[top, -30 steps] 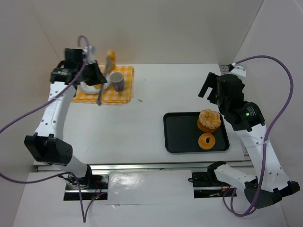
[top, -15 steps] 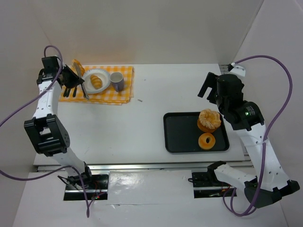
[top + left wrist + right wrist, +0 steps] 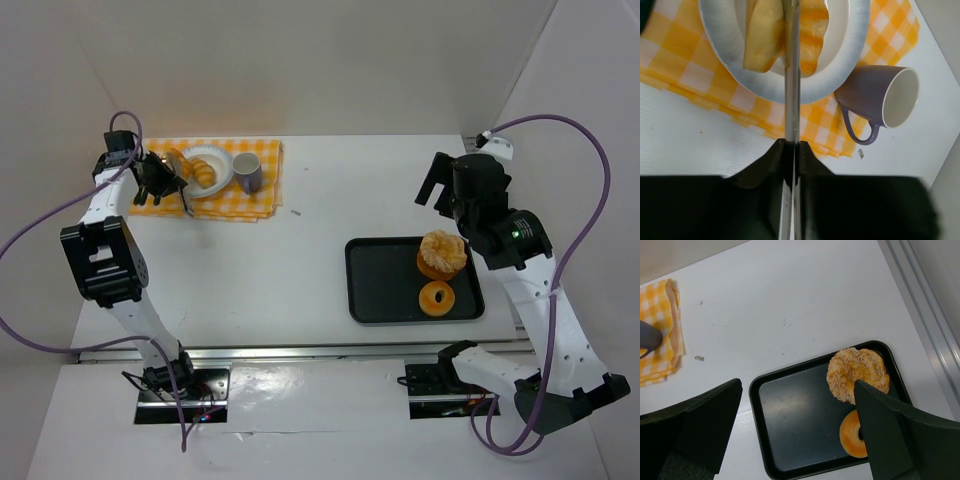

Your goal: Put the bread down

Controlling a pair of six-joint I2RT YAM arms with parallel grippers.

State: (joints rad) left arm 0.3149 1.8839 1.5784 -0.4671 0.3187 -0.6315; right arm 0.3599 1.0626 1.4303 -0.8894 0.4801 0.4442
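My left gripper (image 3: 791,146) is shut on metal tongs (image 3: 792,90) at the left end of the yellow checked cloth (image 3: 685,75), also in the top view (image 3: 158,180). The tongs reach out over a white plate (image 3: 725,55) with a grey-blue rim. Two bread pieces lie either side of the tongs, a pale one (image 3: 764,35) and an orange one (image 3: 814,27). I cannot tell whether the tongs grip either. In the top view the bread (image 3: 204,172) rests on the plate (image 3: 226,160). My right gripper (image 3: 797,390) is open and empty above the black tray (image 3: 795,420).
A purple mug (image 3: 885,100) stands on the cloth right of the plate (image 3: 247,172). The tray (image 3: 385,285) holds a sesame bun (image 3: 442,252) and a doughnut (image 3: 437,298) at its right side. White walls close the back and sides.
My left arm has swung left and down from above the cloth to its left end, carrying the tongs. The plate with bread has come into view. The right arm has barely moved.
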